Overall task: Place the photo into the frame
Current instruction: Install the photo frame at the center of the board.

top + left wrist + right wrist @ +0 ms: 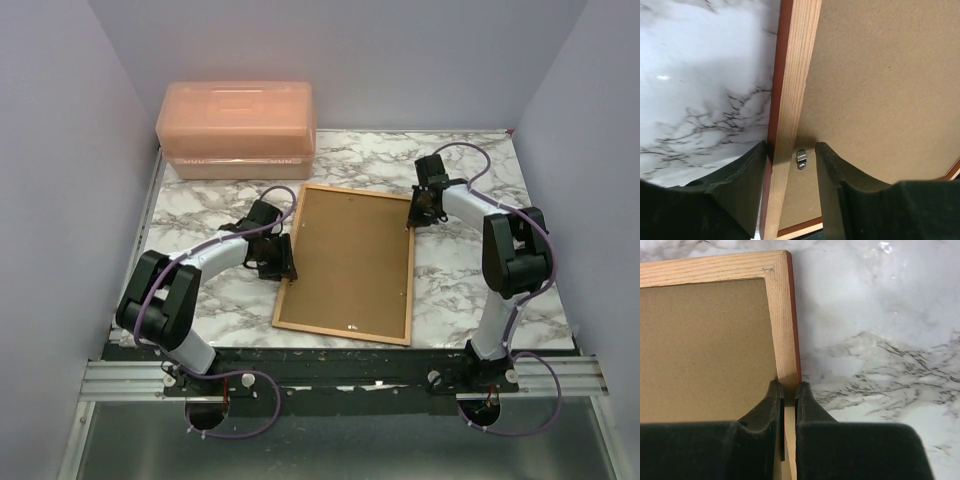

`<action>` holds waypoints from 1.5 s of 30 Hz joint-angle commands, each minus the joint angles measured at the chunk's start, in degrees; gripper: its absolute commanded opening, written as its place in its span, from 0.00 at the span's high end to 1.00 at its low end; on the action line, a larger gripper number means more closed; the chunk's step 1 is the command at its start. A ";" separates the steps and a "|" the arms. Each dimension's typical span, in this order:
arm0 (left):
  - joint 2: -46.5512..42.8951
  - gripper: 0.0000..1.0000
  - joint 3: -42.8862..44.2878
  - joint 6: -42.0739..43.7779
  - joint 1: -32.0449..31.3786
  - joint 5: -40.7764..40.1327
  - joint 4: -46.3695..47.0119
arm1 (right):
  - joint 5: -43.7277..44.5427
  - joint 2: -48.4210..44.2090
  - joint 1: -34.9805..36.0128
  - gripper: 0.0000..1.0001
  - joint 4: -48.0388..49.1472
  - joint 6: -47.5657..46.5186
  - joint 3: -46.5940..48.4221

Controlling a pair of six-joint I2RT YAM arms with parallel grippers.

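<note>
Face-down frame (341,333), backing board (350,255) in; photo unseen, progress unclear; right tool (789,387) pinches its rail, left tool (790,147) spread astride.

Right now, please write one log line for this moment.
frame face down on table; left hand open astride its left side; right hand shut on its right side

Left fingers (735,190) apart, right fingers (771,410) pinched (nearly touching)
</note>
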 commanded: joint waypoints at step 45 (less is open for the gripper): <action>5.53 0.37 14.12 -0.35 -1.06 -8.30 -8.47 | 4.08 -2.79 0.31 1.00 -1.50 2.12 -9.01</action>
